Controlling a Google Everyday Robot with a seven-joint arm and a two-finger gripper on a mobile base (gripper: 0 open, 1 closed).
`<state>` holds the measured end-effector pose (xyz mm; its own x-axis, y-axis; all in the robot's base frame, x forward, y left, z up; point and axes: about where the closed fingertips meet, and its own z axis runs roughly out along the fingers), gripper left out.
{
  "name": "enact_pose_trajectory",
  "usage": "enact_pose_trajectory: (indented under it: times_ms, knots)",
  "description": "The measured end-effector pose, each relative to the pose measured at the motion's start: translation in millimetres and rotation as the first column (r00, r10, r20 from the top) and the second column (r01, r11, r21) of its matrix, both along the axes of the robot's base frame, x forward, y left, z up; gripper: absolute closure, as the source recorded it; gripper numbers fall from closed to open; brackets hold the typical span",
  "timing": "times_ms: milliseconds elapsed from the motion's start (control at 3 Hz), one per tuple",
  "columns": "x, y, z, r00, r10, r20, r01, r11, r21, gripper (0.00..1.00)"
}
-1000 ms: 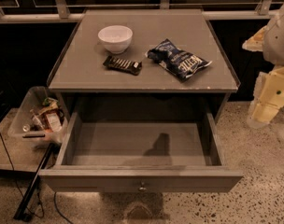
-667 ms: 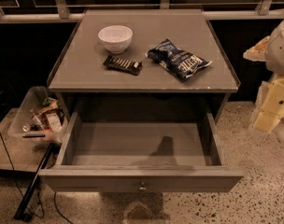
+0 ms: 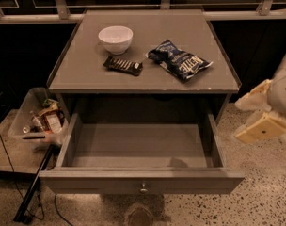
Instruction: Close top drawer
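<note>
At the near middle of the scene, the top drawer [image 3: 140, 147] stands fully open, reaching out from the grey cabinet [image 3: 82, 72] toward the near side; its plain grey box holds nothing, and only a soft shadow lies on its floor near the front wall; its flat front faces the near edge, with one small round metal knob [image 3: 143, 188] at the centre. On the cabinet's top, a white bowl [image 3: 115, 39] sits upright toward the far left; just near of it lies a dark wrapped snack bar [image 3: 123, 65], flat and a little askew; to the right of the bar lies a dark blue chip bag [image 3: 179, 60], crumpled and flat, apart from both. Off to the right, beside the cabinet and level with the drawer's right side, the gripper [image 3: 237, 121] hangs over the speckled floor [image 3: 265, 192]; its two cream fingers [image 3: 260, 128] point left toward the drawer with the jaws apart, holding nothing and touching nothing; it is well apart from the knob. To the left of the cabinet a clear plastic bin [image 3: 25, 119] sits on the floor, filled with mixed clutter; a black pole [image 3: 32, 192] slants along the floor near it.
</note>
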<state>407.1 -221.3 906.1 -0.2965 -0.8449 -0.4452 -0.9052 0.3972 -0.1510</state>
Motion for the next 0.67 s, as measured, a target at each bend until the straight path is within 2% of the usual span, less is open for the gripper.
enact_pose_trajectory:
  times_ms: [333, 667]
  knots:
    - [-8.0, -0.3, -31.8, 0.9917, -0.125, 0.030, 0.122, 0.988, 0.095, 0.65]
    - [5.3, -4.6, -33.1, 0.9827, -0.165, 0.084, 0.156, 0.982, 0.106, 0.88]
